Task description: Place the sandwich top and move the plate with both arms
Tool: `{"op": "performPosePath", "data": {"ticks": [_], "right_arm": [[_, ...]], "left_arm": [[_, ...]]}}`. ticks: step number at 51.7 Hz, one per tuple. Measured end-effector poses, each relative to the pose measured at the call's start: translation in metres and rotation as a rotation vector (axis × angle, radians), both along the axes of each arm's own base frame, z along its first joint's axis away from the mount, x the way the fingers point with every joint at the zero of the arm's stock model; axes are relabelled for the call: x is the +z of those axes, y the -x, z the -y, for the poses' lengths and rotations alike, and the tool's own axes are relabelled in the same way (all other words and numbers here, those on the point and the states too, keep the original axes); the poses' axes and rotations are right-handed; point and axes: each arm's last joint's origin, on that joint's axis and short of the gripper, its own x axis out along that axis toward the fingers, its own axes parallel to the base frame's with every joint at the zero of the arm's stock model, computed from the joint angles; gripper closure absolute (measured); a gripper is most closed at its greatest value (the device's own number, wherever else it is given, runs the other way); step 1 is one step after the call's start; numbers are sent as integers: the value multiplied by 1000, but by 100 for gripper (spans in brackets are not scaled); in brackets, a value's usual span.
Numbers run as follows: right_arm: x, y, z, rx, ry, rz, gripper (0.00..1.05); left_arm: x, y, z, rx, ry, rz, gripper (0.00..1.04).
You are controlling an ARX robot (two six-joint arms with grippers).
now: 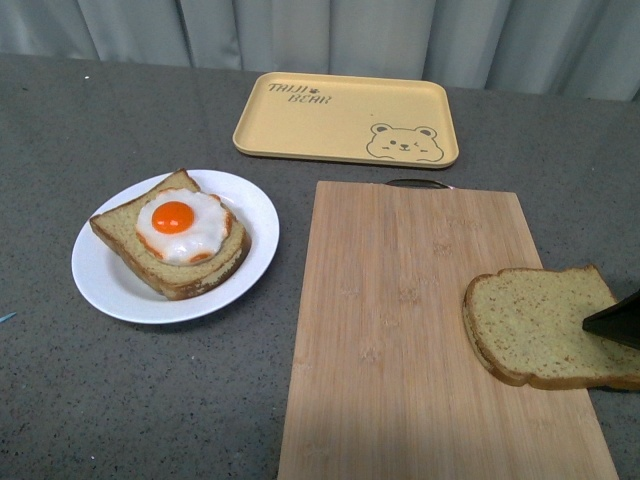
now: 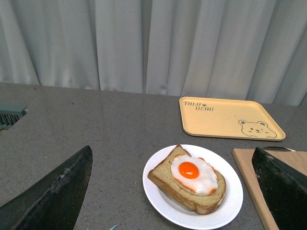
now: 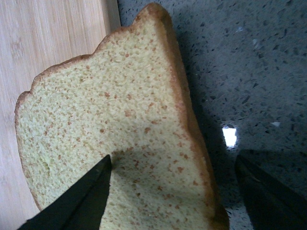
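The sandwich top point(image 1: 545, 325), a plain tan slice with a darker crust, lies flat at the right edge of the wooden cutting board point(image 1: 420, 330). My right gripper point(image 3: 175, 167) is open just above it: one finger point(image 3: 86, 194) hangs over the crumb of the sandwich top point(image 3: 120, 120), the other beyond its crust over the grey counter. In the front view only a black fingertip point(image 1: 615, 322) shows. The white plate point(image 1: 110, 285) holds a bread slice with a fried egg point(image 1: 180, 230) at the left. My left gripper point(image 2: 175, 175) is open, high over the table, short of the plate point(image 2: 232, 203).
A yellow bear tray point(image 1: 345, 118) lies at the back of the grey counter, behind the board. The board's metal handle point(image 1: 418, 183) points toward it. Grey curtains hang along the far edge. A vent-like object point(image 2: 9, 115) sits far left in the left wrist view.
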Motion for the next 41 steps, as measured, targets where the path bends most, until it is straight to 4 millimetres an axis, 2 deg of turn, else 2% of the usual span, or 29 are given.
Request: {"op": "performPosePath", "data": {"ticks": [3, 12, 23, 29, 37, 41], "right_arm": [[0, -1, -2, -3, -6, -6, 45], [1, -1, -2, -27, -15, -28, 70], [14, 1, -2, -57, -42, -42, 101], [26, 1, -3, -69, -115, -16, 103], [66, -7, -9, -63, -301, 148, 103], [76, -13, -19, -51, -344, 186, 103]], "left_arm": [[0, 0, 0, 0, 0, 0, 7], [0, 0, 0, 0, 0, 0, 7], [0, 0, 0, 0, 0, 0, 7], [0, 0, 0, 0, 0, 0, 7], [0, 0, 0, 0, 0, 0, 7], [0, 0, 0, 0, 0, 0, 7]]}}
